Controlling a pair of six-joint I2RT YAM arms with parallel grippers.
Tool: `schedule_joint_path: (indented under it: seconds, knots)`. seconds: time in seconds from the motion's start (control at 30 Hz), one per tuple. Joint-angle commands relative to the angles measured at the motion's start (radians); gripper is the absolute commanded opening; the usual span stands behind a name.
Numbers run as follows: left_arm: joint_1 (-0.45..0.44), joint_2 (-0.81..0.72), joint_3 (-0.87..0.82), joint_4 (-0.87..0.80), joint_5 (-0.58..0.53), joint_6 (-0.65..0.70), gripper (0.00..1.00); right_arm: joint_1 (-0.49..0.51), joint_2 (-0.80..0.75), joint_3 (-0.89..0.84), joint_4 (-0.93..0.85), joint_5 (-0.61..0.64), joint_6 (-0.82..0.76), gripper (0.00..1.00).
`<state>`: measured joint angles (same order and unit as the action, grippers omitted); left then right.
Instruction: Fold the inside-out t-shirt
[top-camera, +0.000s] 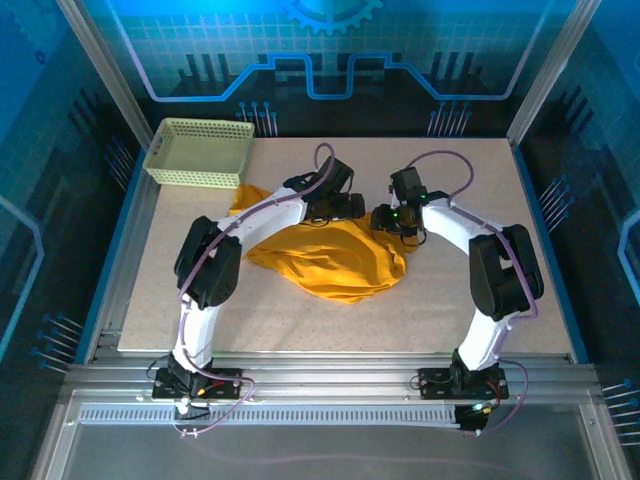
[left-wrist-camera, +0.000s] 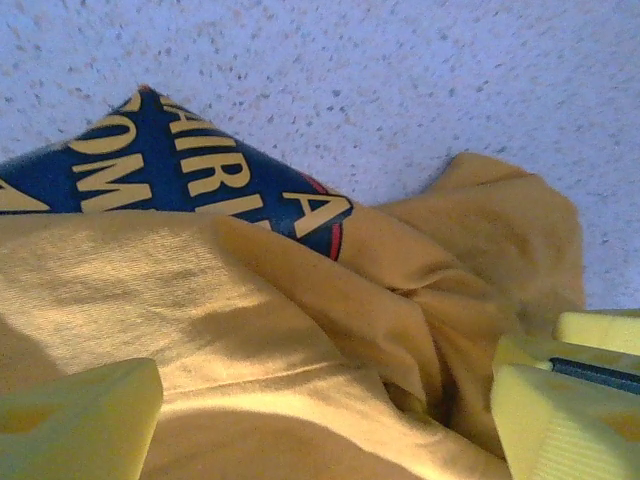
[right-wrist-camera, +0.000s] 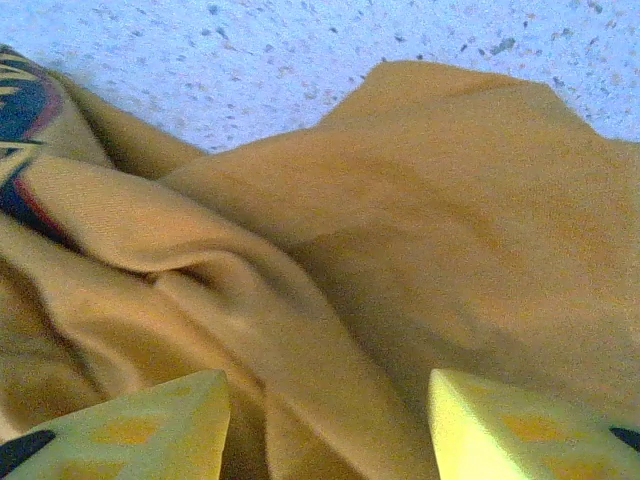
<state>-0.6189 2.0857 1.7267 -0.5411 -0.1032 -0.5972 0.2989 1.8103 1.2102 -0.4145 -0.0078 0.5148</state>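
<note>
Low over the rumpled t-shirt (top-camera: 330, 262), left hand (left-wrist-camera: 320, 410) wide apart, right hand (right-wrist-camera: 328, 400) half apart, both empty.

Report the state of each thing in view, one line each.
t-shirt: crumpled in a heap, not folded, dark print partly showing.
mesh basket: upright, empty.
left gripper: open, low over bunched cloth.
right gripper: open, low over the cloth.
</note>
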Motion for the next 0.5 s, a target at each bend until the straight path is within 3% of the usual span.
schedule_joint_path:
  seconds: [0.0,0.13,0.3,0.4,0.47]
  knots:
    - [-0.014,0.069,0.062,-0.113,-0.019,-0.023,0.79,-0.006,0.044,0.038,0.001,-0.017,-0.018,0.53]
    - [-0.023,0.107,0.094,-0.129,-0.015,-0.017,0.61,-0.006,0.057,0.043,0.008,-0.037,-0.019,0.37]
    - [-0.02,0.092,0.074,-0.117,-0.008,0.001,0.19,-0.011,0.019,0.042,0.005,-0.027,-0.015,0.06]
    - [-0.014,0.008,-0.016,-0.038,-0.004,0.014,0.0,-0.022,-0.03,0.039,-0.001,-0.011,-0.016,0.0]
    - [-0.007,-0.086,-0.109,0.045,0.001,0.035,0.0,-0.037,-0.071,0.035,-0.009,-0.009,-0.016,0.0]
